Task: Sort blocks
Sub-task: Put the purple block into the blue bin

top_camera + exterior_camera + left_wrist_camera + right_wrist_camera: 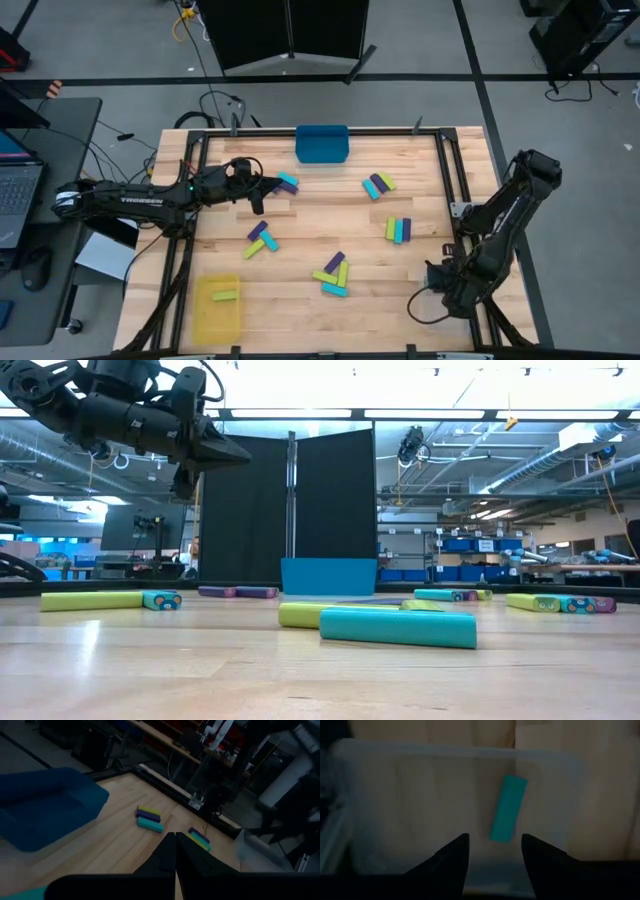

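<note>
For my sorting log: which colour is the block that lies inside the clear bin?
Cyan. The block in the clear bin shows best in the right wrist view.

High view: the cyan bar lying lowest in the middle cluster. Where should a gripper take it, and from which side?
Grip the cyan oblong bar at mid-length, across its narrow width, coming straight down from above. It lies flat on the wood, so its two long sides are the faces to pinch. The lime yellow-green bars crowd one long side, so there is probably little finger room there.
</note>
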`<state>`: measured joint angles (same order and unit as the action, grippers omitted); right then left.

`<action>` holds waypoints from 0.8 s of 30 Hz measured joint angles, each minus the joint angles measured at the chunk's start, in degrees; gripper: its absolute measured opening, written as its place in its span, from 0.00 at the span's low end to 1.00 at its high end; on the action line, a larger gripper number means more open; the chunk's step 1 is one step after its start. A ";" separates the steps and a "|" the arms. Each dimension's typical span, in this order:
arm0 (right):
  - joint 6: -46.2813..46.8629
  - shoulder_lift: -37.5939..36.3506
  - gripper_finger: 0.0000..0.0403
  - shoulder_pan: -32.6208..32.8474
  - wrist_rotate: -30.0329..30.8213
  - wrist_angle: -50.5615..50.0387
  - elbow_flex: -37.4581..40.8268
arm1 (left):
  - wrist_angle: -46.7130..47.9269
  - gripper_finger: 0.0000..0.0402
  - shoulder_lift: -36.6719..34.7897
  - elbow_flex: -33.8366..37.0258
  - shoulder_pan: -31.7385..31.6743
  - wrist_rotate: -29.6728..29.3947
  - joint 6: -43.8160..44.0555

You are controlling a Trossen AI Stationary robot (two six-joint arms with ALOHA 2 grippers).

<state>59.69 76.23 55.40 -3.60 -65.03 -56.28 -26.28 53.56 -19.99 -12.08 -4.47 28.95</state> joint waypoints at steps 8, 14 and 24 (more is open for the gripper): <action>-9.53 -0.18 0.43 -4.23 2.44 -12.57 -14.80 | 2.22 0.02 0.00 0.00 0.02 2.30 0.02; -19.50 -0.16 0.38 -13.84 5.52 -14.10 -19.10 | 2.88 0.02 0.00 0.00 0.02 4.01 0.02; -38.60 -0.13 0.32 -35.06 7.10 -1.94 -19.37 | 20.78 0.02 0.00 -5.10 -0.85 12.02 -3.85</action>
<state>21.09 76.09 20.33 3.51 -66.97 -75.65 -5.50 53.56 -25.09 -12.93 7.55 25.10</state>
